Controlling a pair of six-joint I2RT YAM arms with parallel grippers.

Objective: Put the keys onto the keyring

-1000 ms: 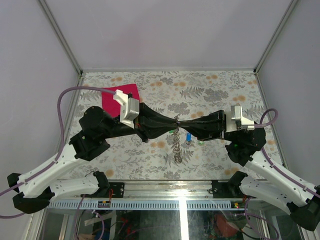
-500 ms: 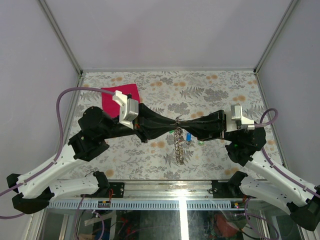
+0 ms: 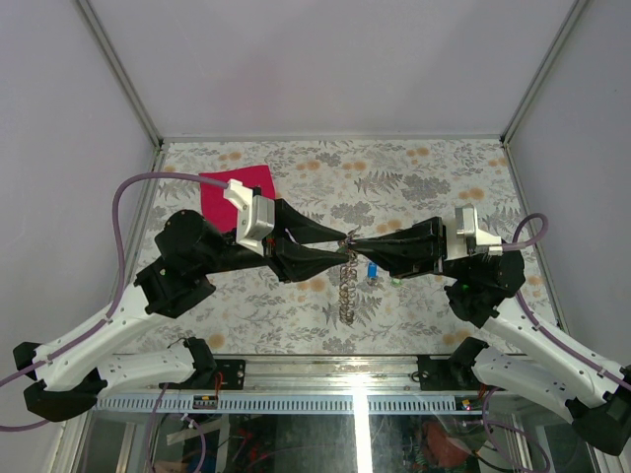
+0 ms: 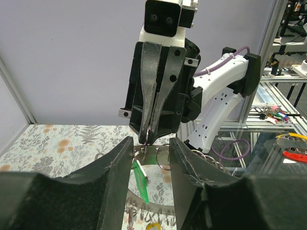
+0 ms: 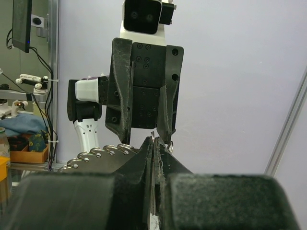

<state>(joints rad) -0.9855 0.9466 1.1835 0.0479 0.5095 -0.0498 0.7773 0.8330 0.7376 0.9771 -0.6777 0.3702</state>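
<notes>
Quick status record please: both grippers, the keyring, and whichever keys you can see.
keyring: hanging from the right gripper, above the table
right gripper: shut on the keyring's top edge
left gripper: open, fingers apart on either side of the right gripper's tips
green key: below the gripper tips, by the ring; threaded or not, cannot tell
blue key: just right of the ring in the top view; threaded or not, cannot tell
magenta cloth: far left part of the table
</notes>
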